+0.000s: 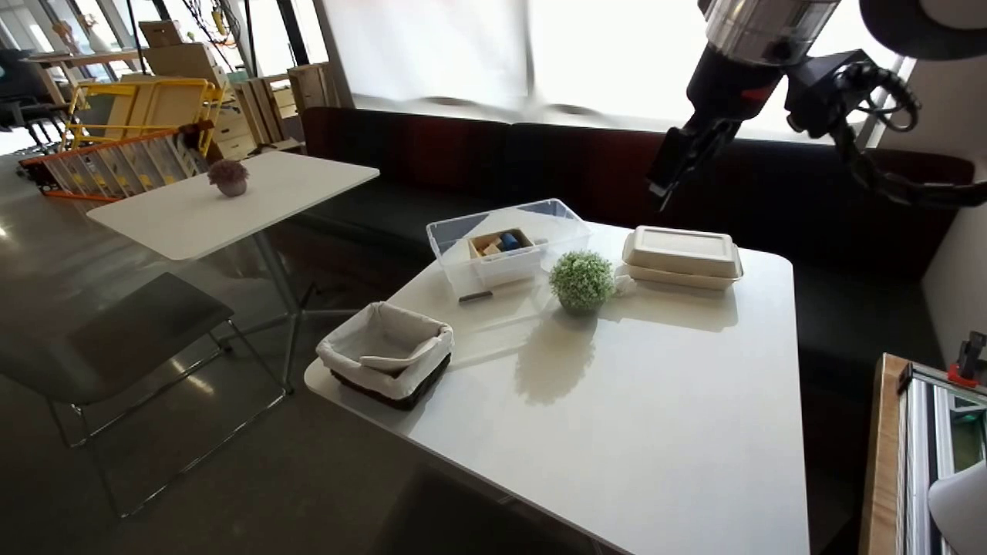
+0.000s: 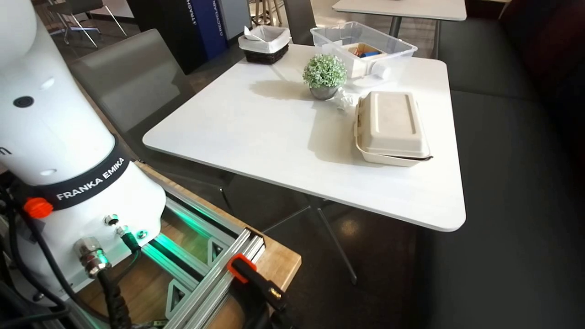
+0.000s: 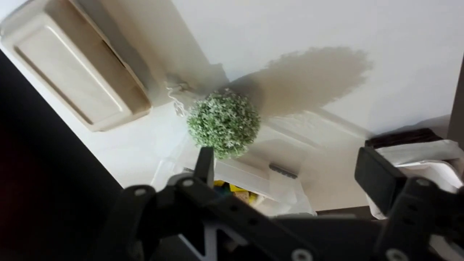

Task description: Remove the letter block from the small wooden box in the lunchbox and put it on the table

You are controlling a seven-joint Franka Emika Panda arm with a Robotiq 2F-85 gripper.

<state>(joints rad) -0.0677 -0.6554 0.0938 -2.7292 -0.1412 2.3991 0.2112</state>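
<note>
Your pincer (image 3: pixel 288 165) hung with its jaws wide apart, gripping nothing.
Below it, on the table (image 1: pixel 655 401), the clear bin held the small wooden box (image 1: pixel 523 237) of mixed pieces (image 1: pixel 510 242).

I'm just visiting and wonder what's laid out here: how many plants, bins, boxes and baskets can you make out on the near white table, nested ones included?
Plants: 1, the green potted plant
Bins: 1, the clear bin
Boxes: 2, the small wooden box inside the clear bin and the beige lidded box
Baskets: 1, the lined basket
Total: 5
</note>
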